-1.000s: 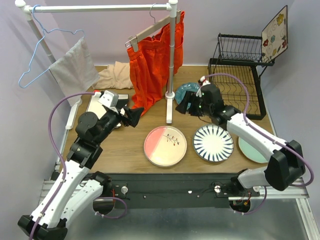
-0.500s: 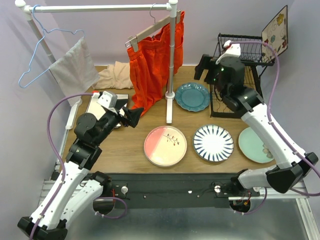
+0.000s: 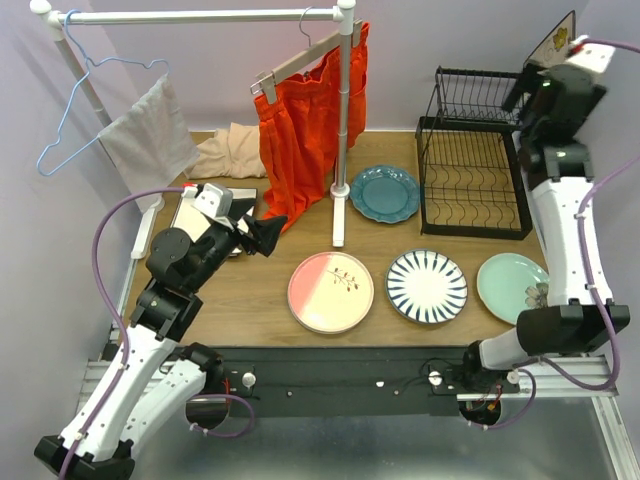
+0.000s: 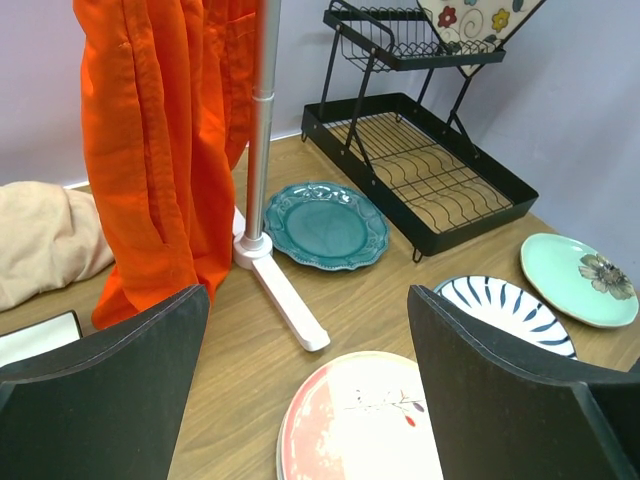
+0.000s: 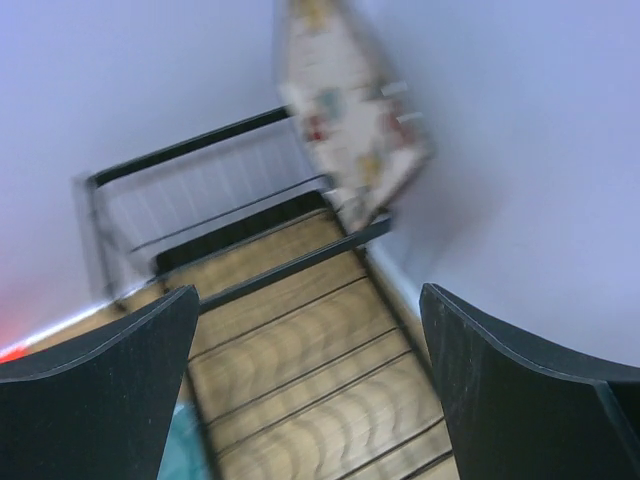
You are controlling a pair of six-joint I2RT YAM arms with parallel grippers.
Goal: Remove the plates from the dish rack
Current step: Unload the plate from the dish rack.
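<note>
Left gripper [image 3: 266, 232] hung above the table's [image 3: 260, 285] left half, jaws spread, nothing between them; my call was it should stay parked there, out of the way. Step in hand, as I read it: fetch the only plate on the dish rack [image 3: 475, 170], the flowered square plate [image 3: 557, 38], propped tilted on the upper shelf at the rack's right end. Right gripper [image 3: 518, 92] hovered high just beside that plate, jaws spread wide and empty, not touching it. To do it well, line the fingers up either side of the plate's upper edge, close only once the rim sits deep between them, then lift up clear of the wires before swinging out; the plate is thin and slick, and a shallow pinch could let it swivel or drop. Wooden table, left to right: beige cloth [image 3: 230, 152] at the far left edge, white clothes rail [image 3: 200, 16] with an orange garment [image 3: 300, 125], pink/cream plate [image 3: 330, 291] near the front edge, teal plate [image 3: 384, 193] just left of the rack, blue-striped plate [image 3: 427, 286], mint plate [image 3: 508, 288] by the right edge, rack in the far right corner. Plain lilac walls behind and to the sides.
</note>
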